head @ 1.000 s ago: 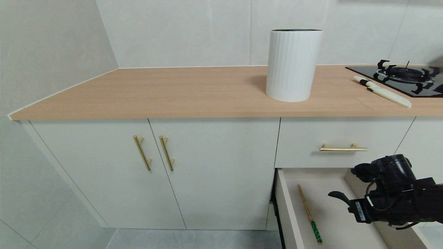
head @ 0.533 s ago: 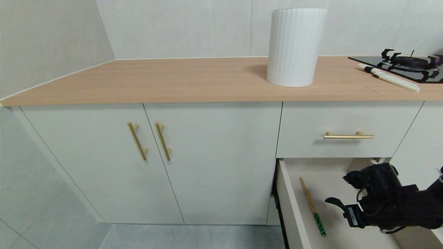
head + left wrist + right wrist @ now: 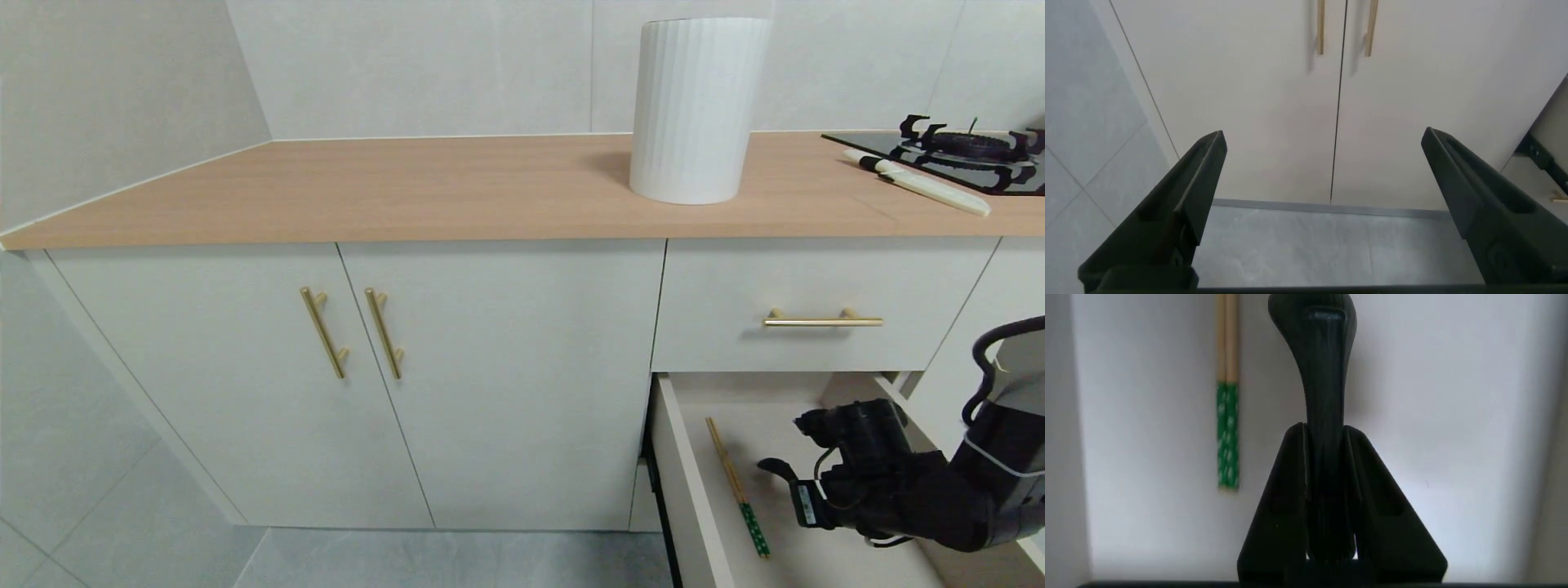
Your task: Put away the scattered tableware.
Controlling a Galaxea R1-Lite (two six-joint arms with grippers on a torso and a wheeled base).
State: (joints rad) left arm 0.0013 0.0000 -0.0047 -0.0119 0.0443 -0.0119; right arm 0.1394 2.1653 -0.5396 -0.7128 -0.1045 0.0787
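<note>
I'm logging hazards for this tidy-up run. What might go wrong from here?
The right pincer, holding a black spoon, hangs inside the open drawer, close beside the chopsticks; it may knock them or strike the drawer wall. The knife lies flat on the counter and may slip when grasped.

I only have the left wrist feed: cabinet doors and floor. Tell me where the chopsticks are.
Observer: The chopsticks lie inside the open drawer, close along its left wall.
Operator: Report the other arm.
Observer: The right gripper is closed on a black spoon, inside the drawer opening beside the chopsticks, not touching them.
Operator: Name what is out on the counter.
Observer: A knife lies by the stove, right of a white ribbed canister.
</note>
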